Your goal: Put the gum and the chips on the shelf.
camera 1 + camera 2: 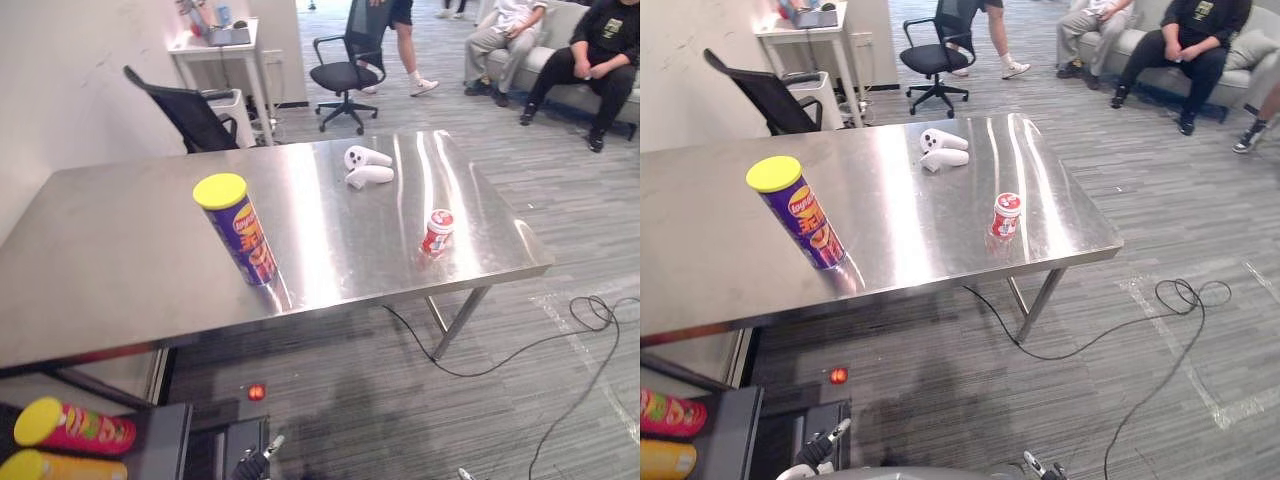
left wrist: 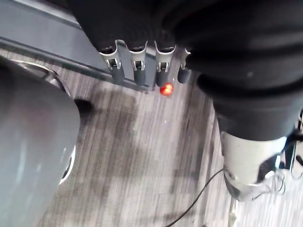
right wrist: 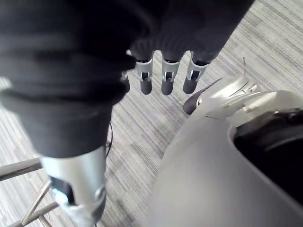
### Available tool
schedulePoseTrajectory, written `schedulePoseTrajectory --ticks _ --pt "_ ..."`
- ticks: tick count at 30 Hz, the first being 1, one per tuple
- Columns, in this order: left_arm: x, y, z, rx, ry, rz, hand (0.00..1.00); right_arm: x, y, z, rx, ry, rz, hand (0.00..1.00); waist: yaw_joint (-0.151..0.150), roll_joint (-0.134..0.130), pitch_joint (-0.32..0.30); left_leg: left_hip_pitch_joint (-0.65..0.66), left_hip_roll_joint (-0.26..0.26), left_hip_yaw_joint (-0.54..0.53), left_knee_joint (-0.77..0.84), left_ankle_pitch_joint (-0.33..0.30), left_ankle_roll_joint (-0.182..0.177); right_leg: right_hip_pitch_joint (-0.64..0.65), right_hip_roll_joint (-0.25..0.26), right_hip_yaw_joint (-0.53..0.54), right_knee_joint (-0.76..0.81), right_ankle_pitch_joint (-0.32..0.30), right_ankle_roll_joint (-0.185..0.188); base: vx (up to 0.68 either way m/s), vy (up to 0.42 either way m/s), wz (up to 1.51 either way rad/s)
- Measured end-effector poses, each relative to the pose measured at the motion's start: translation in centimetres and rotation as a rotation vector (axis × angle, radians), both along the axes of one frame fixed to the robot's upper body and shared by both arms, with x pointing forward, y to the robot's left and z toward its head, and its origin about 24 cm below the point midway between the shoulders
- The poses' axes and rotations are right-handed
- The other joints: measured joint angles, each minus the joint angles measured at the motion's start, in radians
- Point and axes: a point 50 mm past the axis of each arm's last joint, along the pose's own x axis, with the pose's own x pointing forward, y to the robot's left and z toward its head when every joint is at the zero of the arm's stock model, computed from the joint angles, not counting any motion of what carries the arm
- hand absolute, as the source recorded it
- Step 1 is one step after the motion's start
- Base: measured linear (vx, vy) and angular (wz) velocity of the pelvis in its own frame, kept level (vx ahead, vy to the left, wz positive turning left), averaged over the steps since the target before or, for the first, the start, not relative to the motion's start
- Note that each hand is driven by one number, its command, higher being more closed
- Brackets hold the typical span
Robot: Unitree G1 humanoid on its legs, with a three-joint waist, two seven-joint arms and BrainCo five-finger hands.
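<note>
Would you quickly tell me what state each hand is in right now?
Left hand: open, holding nothing.
Right hand: open, holding nothing.

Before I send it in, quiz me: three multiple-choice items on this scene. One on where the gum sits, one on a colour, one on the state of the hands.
1. Where is the gum tub?
A) upright on the steel table, toward its right front edge
B) on the floor under the table
C) in the left hand

2. What colour is the lid of the chips can?
A) red
B) yellow
C) white

3. What state are the left hand and the right hand in?
A) both are curled round a can
B) the right pinches the gum
C) both are open and hold nothing

Answers:
1 A: the eye views show the tub standing there, apart from the can.
2 B: a yellow lid tops the purple can.
3 C: each wrist view shows straight fingers over bare floor.
</note>
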Motion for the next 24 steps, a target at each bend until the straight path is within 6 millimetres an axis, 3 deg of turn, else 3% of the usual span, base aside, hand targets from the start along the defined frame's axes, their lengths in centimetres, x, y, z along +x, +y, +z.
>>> schedulePoseTrajectory --ticks 6,9,15,18,20,21,24 --pt "0.2 -0.3 0.0 0.003 0.001 -0.037 0.0 0.6 -0.5 0.0 -0.017 0.008 -0.032 0.0 0.004 0.008 -0.003 0.0 -0.015 -0.021 -0.008 0.003 0.009 -0.011 -0.009 -0.101 -0.025 0.022 0.001 0.04 0.018 -0.19" --pt "0.1 -0.9 -0.1 -0.012 0.004 -0.035 0.0 0.2 -1.4 0.1 -0.034 0.01 -0.106 0.0 0.007 0.044 -0.006 0.01 -0.01 -0.031 -0.035 0.026 0.007 0.0 -0.001 -0.145 -0.035 0.018 -0.001 -0.04 -0.076 0.07" --pt "-0.2 -1.1 -0.2 -0.032 0.003 0.044 0.0 -2.0 -3.3 0.3 -0.048 0.02 -0.391 0.0 0.019 0.049 0.001 0.078 0.003 -0.043 -0.137 0.089 -0.011 0.031 0.018 -0.187 -0.03 -0.048 0.021 -0.11 -0.09 0.0" --pt "-0.4 -0.7 -0.1 -0.021 -0.001 0.054 0.0 -3.4 -6.5 1.2 -0.121 -0.008 -0.587 0.0 0.017 0.042 -0.003 0.07 0.018 -0.042 -0.137 0.092 -0.021 0.028 0.033 -0.19 -0.035 -0.052 0.023 -0.09 -0.047 0.0" --pt "-0.7 -0.5 -0.2 -0.024 0.006 0.086 0.0 -4.4 -9.7 2.5 -0.209 -0.041 -0.7 0.0 0.01 0.038 -0.007 0.066 0.02 -0.034 -0.137 0.092 -0.021 0.029 0.033 -0.191 -0.045 -0.048 0.018 -0.02 0.005 0.0" --pt "-1.2 -0.3 -0.2 -0.024 0.015 0.117 0.0 -4.3 -11.9 3.5 -0.26 -0.092 -0.772 0.0 -0.001 0.033 -0.016 0.05 0.02 -0.032 -0.137 0.092 -0.021 0.019 0.033 -0.196 -0.048 -0.045 0.015 0.0 0.0 0.0" --pt "-1.6 0.0 -0.3 -0.021 0.021 0.141 0.0 -4.0 -14.7 5.2 -0.343 -0.164 -0.833 0.0 0.002 0.02 -0.039 0.035 0.022 -0.021 -0.137 0.091 -0.023 -0.005 0.033 -0.196 -0.048 -0.032 0.01 0.04 0.003 -0.05"
